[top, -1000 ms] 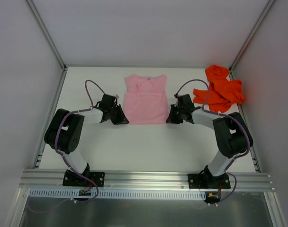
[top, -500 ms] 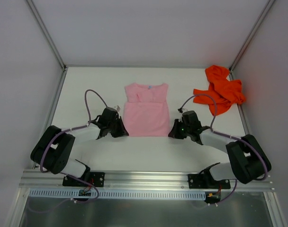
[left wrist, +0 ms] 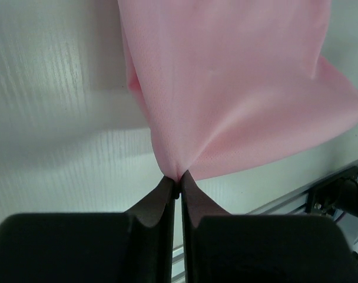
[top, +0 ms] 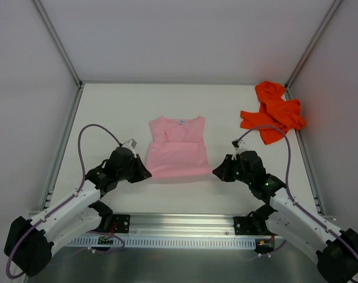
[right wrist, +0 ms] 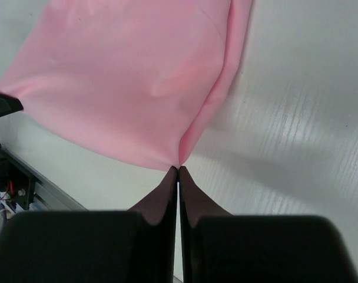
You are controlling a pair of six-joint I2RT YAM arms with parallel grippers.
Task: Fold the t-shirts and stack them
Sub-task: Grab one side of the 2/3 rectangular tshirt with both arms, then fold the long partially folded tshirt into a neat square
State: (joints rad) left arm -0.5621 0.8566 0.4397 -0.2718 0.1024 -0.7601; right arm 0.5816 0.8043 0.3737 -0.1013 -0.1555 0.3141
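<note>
The light pink t-shirt [top: 178, 150] lies in the middle of the table, sleeves folded in, collar toward the back. Its near hem is stretched between my two grippers. My left gripper [top: 145, 174] is shut on the hem's left corner, where the pink t-shirt [left wrist: 238, 100] fans out from the pinched tips [left wrist: 176, 178]. At the hem's right corner my right gripper [top: 216, 170] is shut too, the pink cloth [right wrist: 132, 88] running away from its tips [right wrist: 178, 170]. The bright orange t-shirt [top: 273, 112] sits crumpled at the back right.
Grey walls close in the table on the left, back and right. An aluminium rail [top: 179, 223] with both arm bases runs along the near edge, close behind the grippers. Part of that rail and some cabling [left wrist: 338, 194] shows in the left wrist view.
Both grippers have pulled toward the near edge and spread the arms low, dragging the pink t-shirt's hem with them. The whole pink shirt has slid nearer. The orange shirt has not moved.
</note>
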